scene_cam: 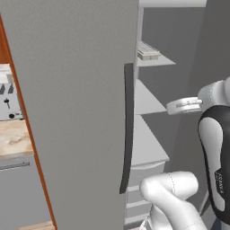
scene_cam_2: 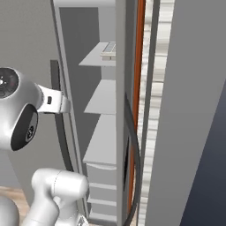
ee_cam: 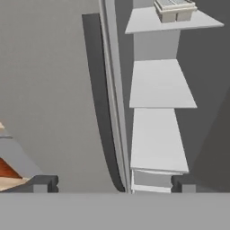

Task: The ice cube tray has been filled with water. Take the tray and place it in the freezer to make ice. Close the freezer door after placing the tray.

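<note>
The ice cube tray point(scene_cam: 147, 50) point(scene_cam_2: 110, 50) point(ee_cam: 174, 10), a small pale grid of cells, lies on the top shelf inside the freezer point(scene_cam: 150, 148) point(scene_cam_2: 102, 145) point(ee_cam: 158, 139). The freezer door point(scene_cam_2: 121, 88) stands open. The right base view catches it edge-on, with its dark handle and small black panel on the far side. My gripper point(scene_cam: 170, 108) point(scene_cam_2: 66, 105) point(ee_cam: 112, 184) hangs open and empty in front of the opening. It is about level with the second shelf, below the tray and apart from it.
The plain grey door point(scene_cam: 72, 112) point(ee_cam: 49, 90), with its long dark handle point(scene_cam: 128, 130) point(ee_cam: 96, 90), is shut just left of the opening. Pale drawers point(scene_cam: 139, 197) sit under the shelves. A toaster point(scene_cam: 9, 101) stands on the counter point(scene_cam: 13, 139) past an orange cabinet edge.
</note>
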Motion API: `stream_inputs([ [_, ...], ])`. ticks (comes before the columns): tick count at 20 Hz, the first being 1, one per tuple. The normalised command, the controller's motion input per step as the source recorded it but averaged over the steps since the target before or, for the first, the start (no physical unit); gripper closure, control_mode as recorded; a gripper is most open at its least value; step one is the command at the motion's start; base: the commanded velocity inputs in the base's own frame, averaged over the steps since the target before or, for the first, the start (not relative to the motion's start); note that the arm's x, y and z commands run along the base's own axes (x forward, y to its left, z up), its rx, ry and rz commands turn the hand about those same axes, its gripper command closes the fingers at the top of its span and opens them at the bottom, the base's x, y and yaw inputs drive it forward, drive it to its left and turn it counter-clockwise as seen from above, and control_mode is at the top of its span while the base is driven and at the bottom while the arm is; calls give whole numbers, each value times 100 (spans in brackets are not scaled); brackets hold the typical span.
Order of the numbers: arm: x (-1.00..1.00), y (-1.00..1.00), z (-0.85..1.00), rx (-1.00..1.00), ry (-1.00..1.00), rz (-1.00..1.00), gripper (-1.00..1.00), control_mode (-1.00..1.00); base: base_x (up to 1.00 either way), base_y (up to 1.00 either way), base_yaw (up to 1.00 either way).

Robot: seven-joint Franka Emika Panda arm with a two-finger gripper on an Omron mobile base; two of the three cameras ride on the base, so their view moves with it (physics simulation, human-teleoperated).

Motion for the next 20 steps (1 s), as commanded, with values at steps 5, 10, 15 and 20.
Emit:
stream_inputs([
  [5, 0, 0, 0, 0, 0, 0, -100, 100, -88, -13, 0],
  [10, 0, 0, 0, 0, 0, 0, -100, 100, -14, -21, 0],
  [15, 0, 0, 0, 0, 0, 0, -100, 100, 2, -78, 0],
  [20, 0, 0, 0, 0, 0, 0, -100, 100, -3, -85, 0],
])
